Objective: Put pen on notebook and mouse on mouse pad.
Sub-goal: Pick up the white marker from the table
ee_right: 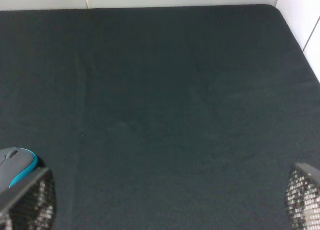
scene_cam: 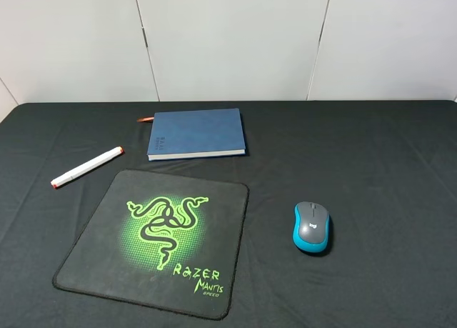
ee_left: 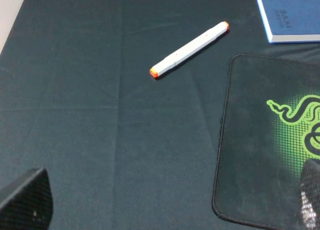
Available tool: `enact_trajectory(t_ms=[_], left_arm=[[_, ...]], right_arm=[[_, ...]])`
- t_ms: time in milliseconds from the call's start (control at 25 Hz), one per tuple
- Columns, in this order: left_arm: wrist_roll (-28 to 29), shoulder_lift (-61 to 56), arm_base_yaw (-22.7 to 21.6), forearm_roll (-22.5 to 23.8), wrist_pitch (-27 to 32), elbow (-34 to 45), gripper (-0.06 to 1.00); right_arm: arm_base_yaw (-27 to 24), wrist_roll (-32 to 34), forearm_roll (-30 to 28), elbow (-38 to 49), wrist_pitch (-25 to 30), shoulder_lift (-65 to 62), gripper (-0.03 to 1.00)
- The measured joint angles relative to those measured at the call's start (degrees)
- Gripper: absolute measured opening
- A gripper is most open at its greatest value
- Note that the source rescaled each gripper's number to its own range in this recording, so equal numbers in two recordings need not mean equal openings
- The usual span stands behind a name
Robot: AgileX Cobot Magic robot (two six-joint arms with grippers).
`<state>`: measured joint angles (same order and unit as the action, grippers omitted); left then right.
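So neither step has begun: our left gripper (ee_left: 170, 192) and right gripper (ee_right: 167, 195) both gape wide, empty. The pen (scene_cam: 87, 166) lies left of the notebook (scene_cam: 196, 133), apart; the mouse (scene_cam: 312, 226) sits right of the mouse pad (scene_cam: 218, 228). Next, we should straddle the pen crosswise.

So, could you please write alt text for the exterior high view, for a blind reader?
Four items lie apart on a black-clothed table: a white pen at left, a closed blue notebook behind a black mouse pad with a green logo, and a grey-and-blue mouse to the pad's right.
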<state>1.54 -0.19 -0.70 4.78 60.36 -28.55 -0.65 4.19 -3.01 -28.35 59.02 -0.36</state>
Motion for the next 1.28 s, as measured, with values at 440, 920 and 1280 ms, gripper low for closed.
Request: enact_trajectory(t_ms=[440, 920, 1280], left_arm=[[0.0, 0.0, 0.0, 0.0, 0.0, 0.0, 0.96], [0.0, 0.0, 0.0, 0.0, 0.0, 0.0, 0.96], [0.0, 0.0, 0.0, 0.4, 0.0, 0.0, 0.96]], right_arm=[[0.0, 0.0, 0.0, 0.0, 0.0, 0.0, 1.0], [0.0, 0.0, 0.0, 0.0, 0.0, 0.0, 1.0], [0.0, 0.0, 0.0, 0.0, 0.0, 0.0, 1.0]])
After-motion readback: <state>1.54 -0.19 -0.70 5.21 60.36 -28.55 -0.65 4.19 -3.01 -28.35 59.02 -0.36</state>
